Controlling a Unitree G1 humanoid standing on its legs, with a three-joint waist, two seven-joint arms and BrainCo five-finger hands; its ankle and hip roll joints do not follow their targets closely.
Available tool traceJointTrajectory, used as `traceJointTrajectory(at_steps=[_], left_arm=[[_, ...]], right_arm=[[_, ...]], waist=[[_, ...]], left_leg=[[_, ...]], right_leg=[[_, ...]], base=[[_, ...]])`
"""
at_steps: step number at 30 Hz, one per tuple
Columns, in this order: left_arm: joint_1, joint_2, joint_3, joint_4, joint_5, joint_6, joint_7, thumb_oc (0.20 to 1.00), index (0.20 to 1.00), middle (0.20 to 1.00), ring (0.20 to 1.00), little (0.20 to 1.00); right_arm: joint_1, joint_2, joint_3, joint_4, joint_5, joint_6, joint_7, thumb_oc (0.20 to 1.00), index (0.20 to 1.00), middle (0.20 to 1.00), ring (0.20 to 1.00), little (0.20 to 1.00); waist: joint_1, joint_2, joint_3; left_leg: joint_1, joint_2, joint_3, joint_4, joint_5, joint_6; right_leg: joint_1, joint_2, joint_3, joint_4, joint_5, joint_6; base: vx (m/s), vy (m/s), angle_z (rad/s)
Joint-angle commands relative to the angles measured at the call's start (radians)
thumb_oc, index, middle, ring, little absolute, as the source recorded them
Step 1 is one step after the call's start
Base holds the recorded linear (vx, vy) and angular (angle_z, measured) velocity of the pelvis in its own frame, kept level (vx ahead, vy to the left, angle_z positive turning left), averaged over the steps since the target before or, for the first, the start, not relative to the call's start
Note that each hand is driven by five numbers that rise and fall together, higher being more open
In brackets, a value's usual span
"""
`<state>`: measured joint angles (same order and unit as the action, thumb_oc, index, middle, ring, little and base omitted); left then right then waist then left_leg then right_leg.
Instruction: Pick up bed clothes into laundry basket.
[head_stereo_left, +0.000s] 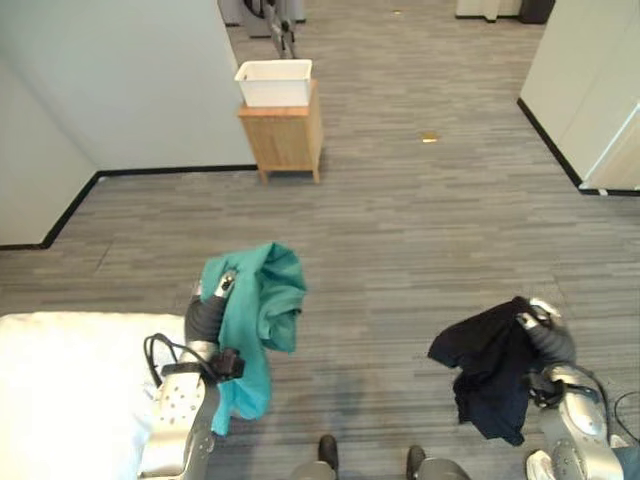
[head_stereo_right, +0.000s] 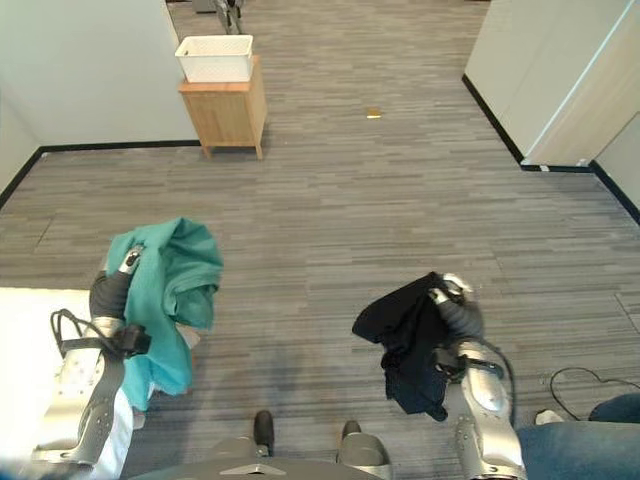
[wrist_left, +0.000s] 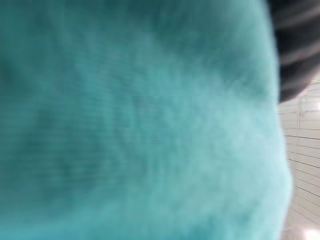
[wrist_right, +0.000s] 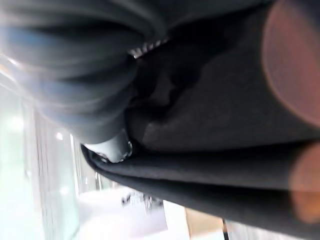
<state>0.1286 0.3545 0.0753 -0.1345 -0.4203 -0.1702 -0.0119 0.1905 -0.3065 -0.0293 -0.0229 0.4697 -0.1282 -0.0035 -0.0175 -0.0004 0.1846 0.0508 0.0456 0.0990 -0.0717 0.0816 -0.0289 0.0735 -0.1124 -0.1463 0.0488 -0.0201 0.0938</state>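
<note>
A teal garment (head_stereo_left: 258, 305) hangs in the air from my left hand (head_stereo_left: 224, 287), which is raised beside the white bed (head_stereo_left: 60, 385) with its thumb pinched over the cloth. The same teal cloth (wrist_left: 140, 125) lies right against the left wrist camera. My right hand (head_stereo_left: 541, 318) is shut on a black garment (head_stereo_left: 488, 365) that droops above the floor at the lower right. In the right wrist view a silver finger (wrist_right: 116, 148) presses into the black cloth (wrist_right: 215, 100). The white laundry basket (head_stereo_left: 274, 82) stands on a small wooden cabinet (head_stereo_left: 285, 140) far ahead by the wall.
Grey plank floor (head_stereo_left: 400, 240) stretches between me and the cabinet. A pale wall (head_stereo_left: 120, 90) runs along the left and a white wall (head_stereo_left: 585, 80) along the right. A small yellow scrap (head_stereo_left: 430, 137) lies on the floor. A person's leg in jeans (head_stereo_right: 590, 445) is at the lower right.
</note>
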Motion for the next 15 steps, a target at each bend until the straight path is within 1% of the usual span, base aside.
traceJointTrajectory(at_steps=[1,6,7,15], left_arm=[[-0.104,0.056,0.020,-0.012,0.010,-0.058,0.039,0.200,0.200,0.200,0.200,0.200],[-0.175,0.097,0.033,-0.013,0.033,-0.065,0.083,0.200,0.200,0.200,0.200,0.200],[-0.203,0.116,0.043,-0.022,0.051,-0.070,0.100,0.200,0.200,0.200,0.200,0.200],[-0.181,0.128,0.091,-0.035,0.121,-0.068,0.127,0.200,0.200,0.200,0.200,0.200]], right_arm=[[-0.153,-0.042,0.015,-0.073,0.028,-0.062,0.016,0.200,0.200,0.200,0.200,0.200],[-0.245,-0.053,0.044,-0.095,0.027,-0.072,-0.001,0.200,0.200,0.200,0.200,0.200],[-0.268,-0.060,0.052,-0.119,0.023,-0.074,-0.005,0.200,0.200,0.200,0.200,0.200],[-0.237,-0.085,0.020,-0.145,0.017,-0.065,0.008,0.200,0.200,0.200,0.200,0.200]], waist=[[0.033,-0.023,-0.078],[0.043,-0.024,-0.100],[0.044,-0.026,-0.107],[0.037,-0.037,-0.111]], left_leg=[[0.014,0.009,-0.061,0.033,-0.084,-0.005],[0.027,-0.001,-0.063,0.027,-0.090,0.000],[0.029,-0.002,-0.062,0.029,-0.094,0.001],[0.039,-0.007,-0.051,0.032,-0.108,0.007]], right_leg=[[0.003,-0.054,-0.031,0.033,-0.055,0.045],[0.010,-0.065,-0.034,0.038,-0.056,0.053],[0.013,-0.068,-0.032,0.041,-0.058,0.053],[0.019,-0.066,-0.010,0.014,-0.046,0.055]], base=[[0.04,0.041,0.14],[0.04,0.037,0.12],[0.00,0.000,0.00],[0.03,0.018,-0.01]])
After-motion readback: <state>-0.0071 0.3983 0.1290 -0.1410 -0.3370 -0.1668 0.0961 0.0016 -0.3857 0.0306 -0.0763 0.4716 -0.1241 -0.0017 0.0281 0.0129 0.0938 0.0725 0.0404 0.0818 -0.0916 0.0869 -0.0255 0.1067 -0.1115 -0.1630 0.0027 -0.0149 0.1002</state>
